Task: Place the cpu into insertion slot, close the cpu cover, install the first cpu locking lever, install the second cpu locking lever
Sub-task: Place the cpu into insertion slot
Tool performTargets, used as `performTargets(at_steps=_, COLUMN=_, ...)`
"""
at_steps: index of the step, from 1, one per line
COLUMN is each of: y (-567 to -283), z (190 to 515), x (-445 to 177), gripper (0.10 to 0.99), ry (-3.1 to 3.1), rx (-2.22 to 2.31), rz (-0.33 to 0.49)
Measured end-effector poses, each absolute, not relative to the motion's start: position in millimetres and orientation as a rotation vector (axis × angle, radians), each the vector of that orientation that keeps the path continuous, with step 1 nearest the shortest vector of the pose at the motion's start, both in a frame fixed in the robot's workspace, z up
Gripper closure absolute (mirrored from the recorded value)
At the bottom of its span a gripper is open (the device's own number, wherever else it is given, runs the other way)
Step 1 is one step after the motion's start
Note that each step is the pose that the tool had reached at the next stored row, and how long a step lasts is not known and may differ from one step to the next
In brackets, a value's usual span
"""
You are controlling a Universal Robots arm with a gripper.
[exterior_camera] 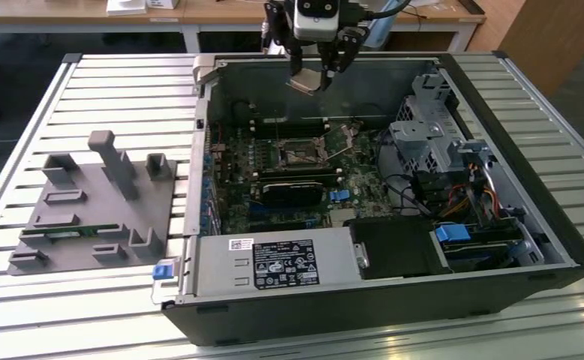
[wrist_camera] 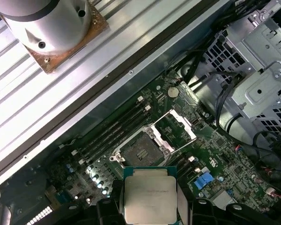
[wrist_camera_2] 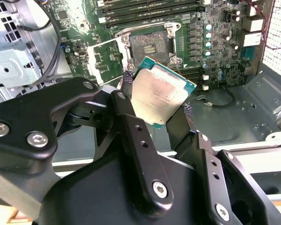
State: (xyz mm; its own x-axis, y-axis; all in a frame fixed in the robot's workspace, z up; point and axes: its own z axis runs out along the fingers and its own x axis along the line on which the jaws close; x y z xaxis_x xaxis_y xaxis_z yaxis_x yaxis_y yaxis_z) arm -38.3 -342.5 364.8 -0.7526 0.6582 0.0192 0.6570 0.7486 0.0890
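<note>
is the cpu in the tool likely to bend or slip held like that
Probably rigid: the cpu looks flat though the tool grips only two opposite edges. Likely light, being a thin plate. Narrow edge contact might let it slip.

Jaws pinch cpu, apart from open insertion slot.

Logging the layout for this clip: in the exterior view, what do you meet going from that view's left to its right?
Grey fixture block → gripper holding the cpu → metal drive cage → black case wall.
</note>
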Motion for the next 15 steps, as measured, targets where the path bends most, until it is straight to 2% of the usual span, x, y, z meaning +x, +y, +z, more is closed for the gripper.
performTargets(at_steps=15, y=-342.5, z=364.5, x=-38.3, gripper=0.549, ry=2.869, rx=1.228, rz=0.14)
